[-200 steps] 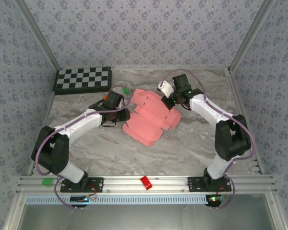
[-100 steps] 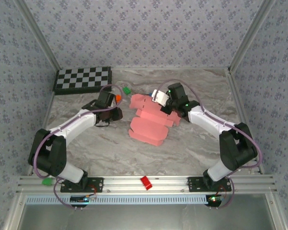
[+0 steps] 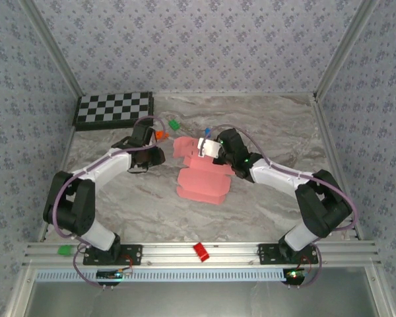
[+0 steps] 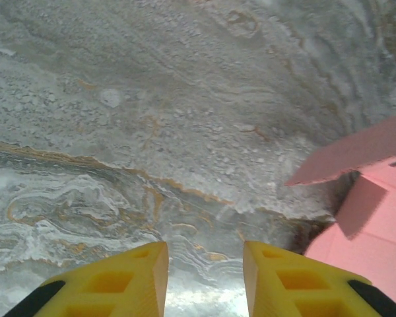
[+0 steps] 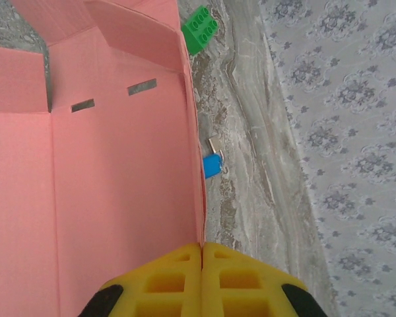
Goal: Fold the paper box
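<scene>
Pink paper box (image 3: 201, 179) sits mid-worktop (image 3: 270, 205), part-folded, between the arms. Thin salmon card: likely light, matte and easily creased, stiff only along scored folds. Probably slides on the polished marble-look surface. Best grip is a pinch on a panel edge near a crease, not on flat faces. Right claw (image 5: 202, 249) is closed, seemingly nipping the card's upright wall edge. Left claw (image 4: 203, 259) is part-open and empty, over bare worktop just beside a raised flap. Slots (image 5: 142, 86) look tear-prone.

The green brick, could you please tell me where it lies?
In the top view the green brick lies just right of the checkerboard, beyond the paper box.
</scene>
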You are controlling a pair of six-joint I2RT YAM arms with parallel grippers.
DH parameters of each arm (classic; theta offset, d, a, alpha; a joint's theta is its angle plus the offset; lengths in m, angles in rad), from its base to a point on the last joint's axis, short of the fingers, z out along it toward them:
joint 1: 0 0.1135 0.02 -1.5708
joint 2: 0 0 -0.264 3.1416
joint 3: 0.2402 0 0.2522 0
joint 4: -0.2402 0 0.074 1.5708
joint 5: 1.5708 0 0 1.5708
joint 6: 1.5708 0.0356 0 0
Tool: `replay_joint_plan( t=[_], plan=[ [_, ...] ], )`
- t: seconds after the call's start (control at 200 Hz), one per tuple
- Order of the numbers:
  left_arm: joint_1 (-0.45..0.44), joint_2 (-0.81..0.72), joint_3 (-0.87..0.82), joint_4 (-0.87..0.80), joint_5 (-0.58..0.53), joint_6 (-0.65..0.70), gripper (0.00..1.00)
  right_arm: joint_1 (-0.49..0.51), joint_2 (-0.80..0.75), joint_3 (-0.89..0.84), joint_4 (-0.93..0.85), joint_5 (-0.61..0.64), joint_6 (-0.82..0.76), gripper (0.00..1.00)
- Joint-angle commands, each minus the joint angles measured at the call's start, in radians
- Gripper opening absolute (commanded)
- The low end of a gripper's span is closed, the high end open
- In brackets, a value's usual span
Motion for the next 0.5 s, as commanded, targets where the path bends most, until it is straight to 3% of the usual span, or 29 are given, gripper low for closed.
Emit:
replay_joint_plan(
  t=[0.0,0.495],
  plan=[
    [0.023,0.042,0.061,0.006,0.003,0.021,0.35,0.019,0.003,-0.025,0.083,0.07,-0.059,0.0],
    [0.053,0.242,0.248,-0.007,0.021,0.057,0.39,0.084,0.003,-0.099,0.167,0.135,-0.101,0.0]
  ],
)
